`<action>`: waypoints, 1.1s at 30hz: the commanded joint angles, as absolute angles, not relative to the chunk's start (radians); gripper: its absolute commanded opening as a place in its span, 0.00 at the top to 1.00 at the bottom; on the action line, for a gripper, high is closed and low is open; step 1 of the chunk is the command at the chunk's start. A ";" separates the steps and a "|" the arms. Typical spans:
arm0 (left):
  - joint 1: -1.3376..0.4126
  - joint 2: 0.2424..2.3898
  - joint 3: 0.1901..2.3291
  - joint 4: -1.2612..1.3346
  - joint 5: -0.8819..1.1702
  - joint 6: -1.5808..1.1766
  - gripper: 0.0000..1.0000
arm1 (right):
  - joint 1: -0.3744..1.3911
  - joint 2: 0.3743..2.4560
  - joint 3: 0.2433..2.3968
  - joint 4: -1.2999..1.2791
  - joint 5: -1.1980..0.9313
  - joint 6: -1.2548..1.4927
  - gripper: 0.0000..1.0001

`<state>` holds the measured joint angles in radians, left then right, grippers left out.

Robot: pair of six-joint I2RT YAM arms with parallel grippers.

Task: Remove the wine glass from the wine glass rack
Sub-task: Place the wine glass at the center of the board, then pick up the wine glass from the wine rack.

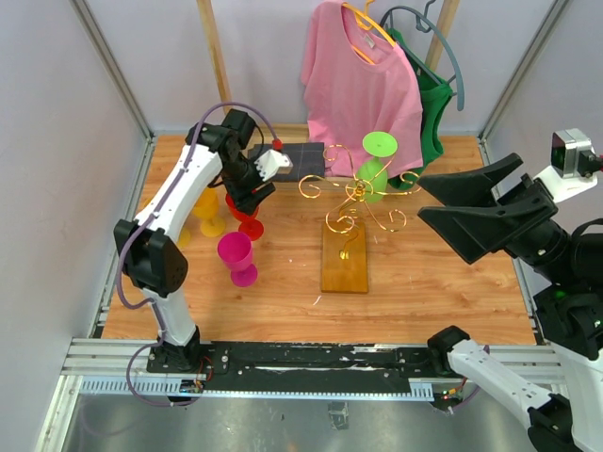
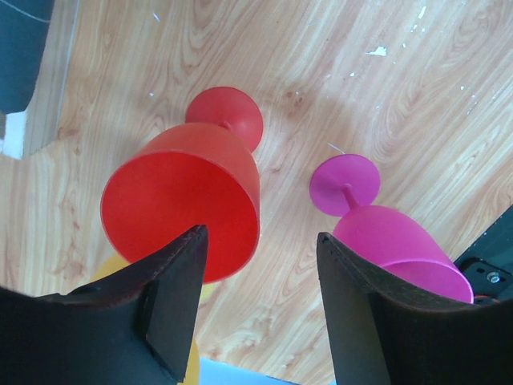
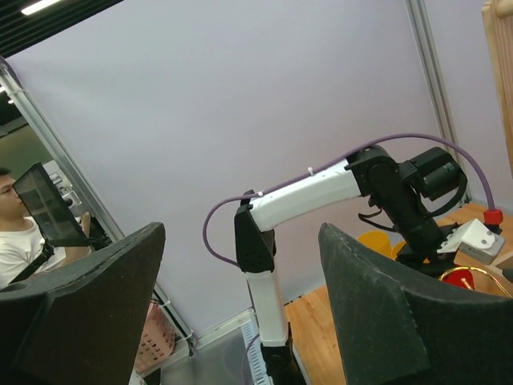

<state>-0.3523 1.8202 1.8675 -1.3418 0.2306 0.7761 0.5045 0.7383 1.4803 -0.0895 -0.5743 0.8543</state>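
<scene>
Right claw (image 1: 421,200): released, both pads wide apart with nothing between them. It is raised on the near right, pointing left toward the rack. Judgement: it waits clear of the wire arms until its turn.

Magenta glass (image 1: 237,254): upright on the tabletop (image 1: 443,282), near left, just in front of the red glass.

Wine glass rack (image 1: 344,259): wooden base at centre, gold spiral arms rising behind it. Of the arms in view, only 1 carries a glass.

Left claw (image 2: 262,234): released, pads apart, directly above the red glass (image 2: 184,200). The red glass stands upright on its own foot and is not gripped. A yellow glass (image 1: 209,209) stands just beside it. Judgement: these 3 glasses are grouped on the left as a set-down area, well apart from the rack.

Green wine glass (image 1: 373,179): hangs upside down on the rack's far right side, foot uppermost, stem caught in a wire curl. Judgement: not yet removed; it must slide out along the curl, not be lifted straight.

Pink shirt (image 1: 363,85): on a hanger at the far edge, behind the green glass.
</scene>
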 commanded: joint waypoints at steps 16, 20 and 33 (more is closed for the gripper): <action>-0.361 1.704 2.178 -1.356 0.219 0.603 0.04 | 0.445 0.937 1.638 -0.462 -0.274 0.718 0.02; -0.362 1.703 2.298 -1.344 0.239 0.517 0.01 | 0.173 1.013 1.564 -0.462 -0.492 0.879 0.02; -0.361 1.650 2.336 -1.270 0.316 0.365 0.01 | -0.062 1.144 1.462 -0.189 -0.784 1.133 0.08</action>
